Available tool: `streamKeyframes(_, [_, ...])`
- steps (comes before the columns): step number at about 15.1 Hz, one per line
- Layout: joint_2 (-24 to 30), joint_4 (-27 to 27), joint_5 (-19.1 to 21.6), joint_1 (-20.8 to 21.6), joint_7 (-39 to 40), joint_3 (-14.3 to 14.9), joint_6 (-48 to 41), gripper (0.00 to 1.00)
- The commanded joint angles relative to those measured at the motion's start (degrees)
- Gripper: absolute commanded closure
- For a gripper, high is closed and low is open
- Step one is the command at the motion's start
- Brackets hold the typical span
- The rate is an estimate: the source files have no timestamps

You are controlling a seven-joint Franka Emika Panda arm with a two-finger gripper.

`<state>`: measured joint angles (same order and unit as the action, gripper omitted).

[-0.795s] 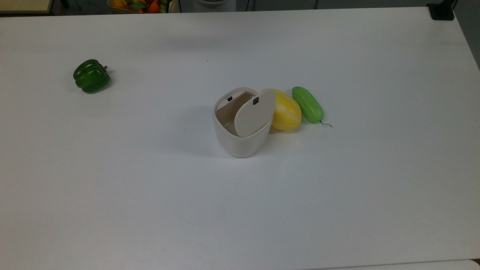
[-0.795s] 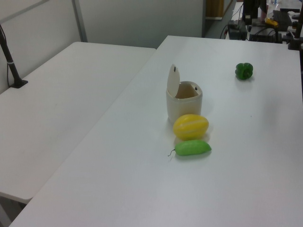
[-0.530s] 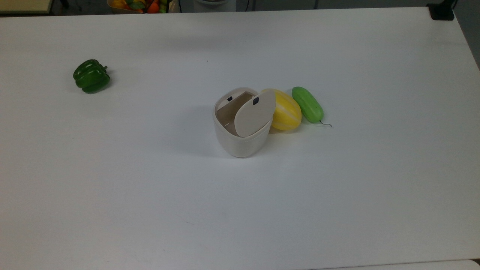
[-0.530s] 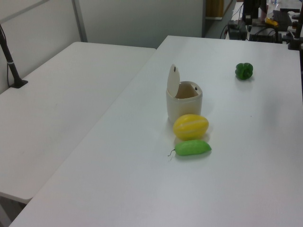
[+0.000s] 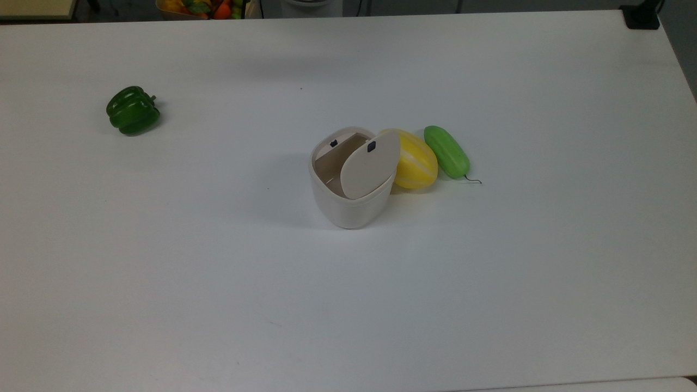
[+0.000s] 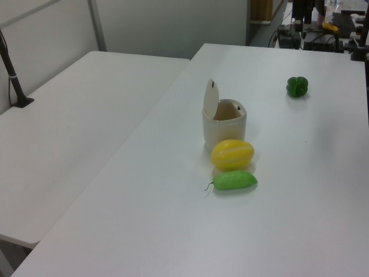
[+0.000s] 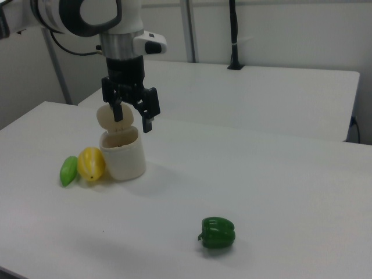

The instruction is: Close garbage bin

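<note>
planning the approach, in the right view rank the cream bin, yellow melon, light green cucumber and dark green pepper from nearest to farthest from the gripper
1. Cream plastic garbage bin, just below the gripper.
2. Yellow striped melon, on the right view's left of the bin.
3. Light green cucumber, beyond the melon.
4. Dark green bell pepper, lower right.

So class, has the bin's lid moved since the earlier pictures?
No. In the top view the lid stands raised, overlapping the yellow melon exactly as before.

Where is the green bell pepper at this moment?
The green bell pepper lies alone at the top view's left, well apart from the garbage bin at the table's middle.
</note>
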<state>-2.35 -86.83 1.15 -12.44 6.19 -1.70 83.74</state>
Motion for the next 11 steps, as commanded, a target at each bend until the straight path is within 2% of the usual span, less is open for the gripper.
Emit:
streamKeyframes(1, [-0.02, -0.71, 0.09, 1.62, -1.09, 0.29, 1.25, 0.09])
streamKeyframes(4, [-0.11, -0.8, 0.17, 1.8, -1.01, 0.29, 1.25, 0.41])
streamKeyframes(7, [-0.11, -0.88, 1.31, 1.98, -0.39, 0.38, 1.25, 0.85])
streamKeyframes(8, [-0.11, -0.89, 2.1, 1.98, -0.04, 0.47, 1.25, 0.96])
streamKeyframes(9, [-0.2, -0.8, 2.89, 1.98, 0.57, 0.38, 1.34, 1.0])
streamKeyframes(11, [-0.29, -0.8, 4.3, 2.41, 2.5, 0.47, 2.56, 1.0])
